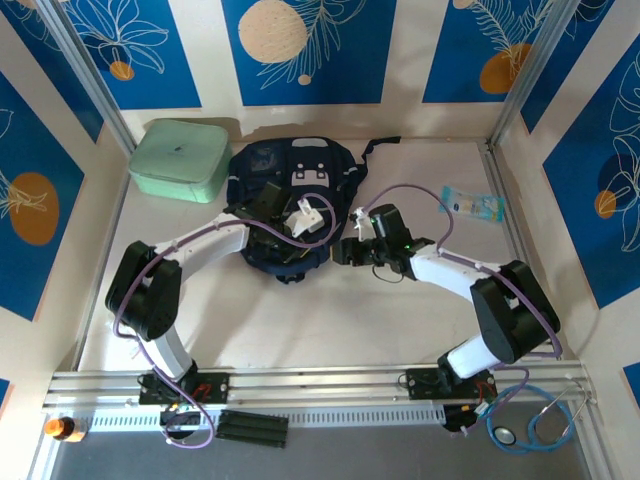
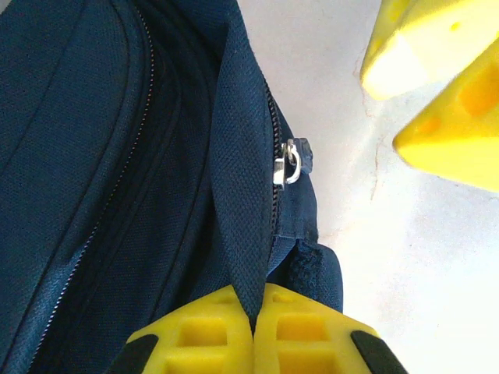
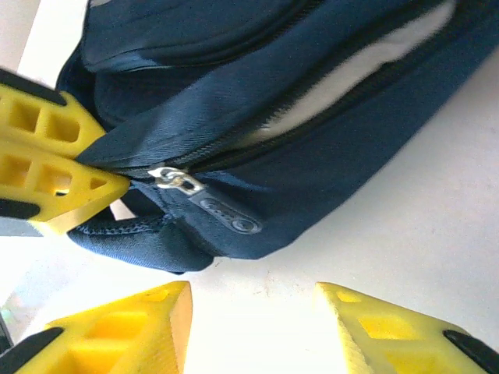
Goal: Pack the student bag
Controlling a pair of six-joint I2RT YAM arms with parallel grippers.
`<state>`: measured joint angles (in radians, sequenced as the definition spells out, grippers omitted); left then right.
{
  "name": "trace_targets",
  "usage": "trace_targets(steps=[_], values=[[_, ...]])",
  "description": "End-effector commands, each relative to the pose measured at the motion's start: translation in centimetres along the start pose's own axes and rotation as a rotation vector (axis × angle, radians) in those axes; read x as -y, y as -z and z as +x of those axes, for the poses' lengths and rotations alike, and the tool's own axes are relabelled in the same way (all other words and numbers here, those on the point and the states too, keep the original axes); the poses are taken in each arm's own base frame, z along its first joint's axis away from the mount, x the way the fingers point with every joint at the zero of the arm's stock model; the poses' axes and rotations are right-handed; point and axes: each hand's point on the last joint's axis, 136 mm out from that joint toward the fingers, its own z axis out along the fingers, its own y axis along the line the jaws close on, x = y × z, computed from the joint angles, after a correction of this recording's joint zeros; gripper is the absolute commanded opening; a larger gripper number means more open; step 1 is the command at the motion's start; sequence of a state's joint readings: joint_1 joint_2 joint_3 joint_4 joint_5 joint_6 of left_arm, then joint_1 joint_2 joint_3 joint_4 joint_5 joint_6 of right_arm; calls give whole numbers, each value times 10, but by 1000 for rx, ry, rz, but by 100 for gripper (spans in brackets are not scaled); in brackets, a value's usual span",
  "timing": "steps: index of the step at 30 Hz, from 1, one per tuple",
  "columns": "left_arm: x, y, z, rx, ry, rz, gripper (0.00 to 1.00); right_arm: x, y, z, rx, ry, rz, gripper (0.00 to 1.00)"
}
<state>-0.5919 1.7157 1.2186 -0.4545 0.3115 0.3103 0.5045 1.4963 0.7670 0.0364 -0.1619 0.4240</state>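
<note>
The student bag point(image 1: 285, 185), a navy-blue backpack, lies at the back middle of the table. My left gripper point(image 2: 253, 315) is shut on a fold of its fabric beside the zip, close to the metal zip slider point(image 2: 287, 165). In the right wrist view the zip stands partly open, with something pale inside the gap point(image 3: 351, 74), and the zip pull point(image 3: 210, 206) hangs at the bag's near corner. My right gripper point(image 3: 253, 300) is open just off that corner, over bare table, with nothing between its fingers. The left gripper's yellow fingers point(image 3: 47, 164) pinch the bag right beside it.
A mint-green rectangular case point(image 1: 180, 158) sits at the back left, close to the bag's side. A small clear packet point(image 1: 472, 205) lies at the right. The bag's dark strap point(image 1: 380, 148) trails toward the back right. Walls close in the table on three sides.
</note>
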Motion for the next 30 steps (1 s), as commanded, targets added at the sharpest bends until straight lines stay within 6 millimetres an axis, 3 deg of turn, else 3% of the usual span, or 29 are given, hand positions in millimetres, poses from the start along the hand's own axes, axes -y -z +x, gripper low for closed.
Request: trace_targets(steps=[1, 10, 23, 27, 30], values=[[19, 20, -37, 119, -42, 64, 0, -7, -5, -22, 46, 164, 3, 44], [21, 21, -39, 121, -45, 79, 0, -11, -24, -37, 49, 232, -27, 44], [19, 22, -43, 129, -53, 65, 0, -23, -37, -18, -14, 267, -101, 37], [18, 21, -39, 116, -54, 58, 0, -6, -38, -22, -4, 246, 6, 16], [13, 20, -31, 86, -54, 26, 0, 11, -29, -25, 29, 215, 109, 9]])
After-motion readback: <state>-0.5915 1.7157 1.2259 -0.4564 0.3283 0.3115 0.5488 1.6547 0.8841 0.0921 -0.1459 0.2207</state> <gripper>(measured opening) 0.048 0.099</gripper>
